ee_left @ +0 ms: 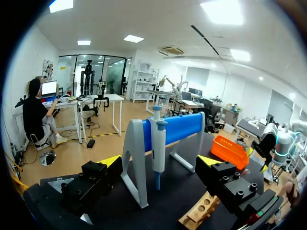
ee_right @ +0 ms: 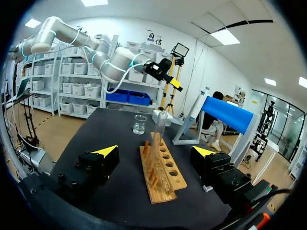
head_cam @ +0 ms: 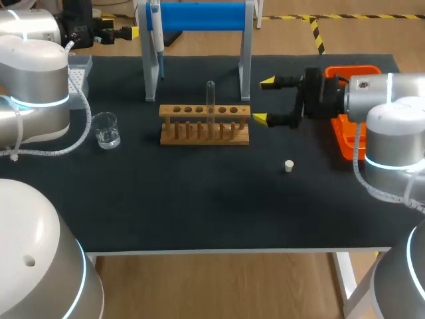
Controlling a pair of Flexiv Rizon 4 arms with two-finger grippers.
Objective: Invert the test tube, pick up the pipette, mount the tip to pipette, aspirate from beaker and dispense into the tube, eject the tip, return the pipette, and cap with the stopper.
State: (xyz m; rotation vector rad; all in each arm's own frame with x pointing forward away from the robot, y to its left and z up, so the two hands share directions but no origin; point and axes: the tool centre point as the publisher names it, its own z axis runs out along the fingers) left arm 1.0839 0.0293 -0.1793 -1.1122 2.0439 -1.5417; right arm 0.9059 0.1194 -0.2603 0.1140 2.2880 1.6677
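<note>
Test tube (head_cam: 210, 98) stands in the wooden rack (head_cam: 204, 126); right end effector (head_cam: 263, 101) gapes wide beside it, left end effector (ee_left: 159, 162) wide too.

We saw bright, even light from ceiling panels (ee_left: 224, 10), which burned out to plain white in both wrist views. In the head view the dark worktop (head_cam: 199, 199) took that light flatly, without hard glare, and shadows barely showed on it. Small glints sat on the beaker (head_cam: 106, 130), and the pale shell of the left arm (head_cam: 30, 73) shone. In the wrist views straight lines bowed toward the rim. The black bodies of the left end effector (ee_left: 159, 160) and right end effector (ee_right: 156, 150), close to the lens, were dim and soft.
</note>
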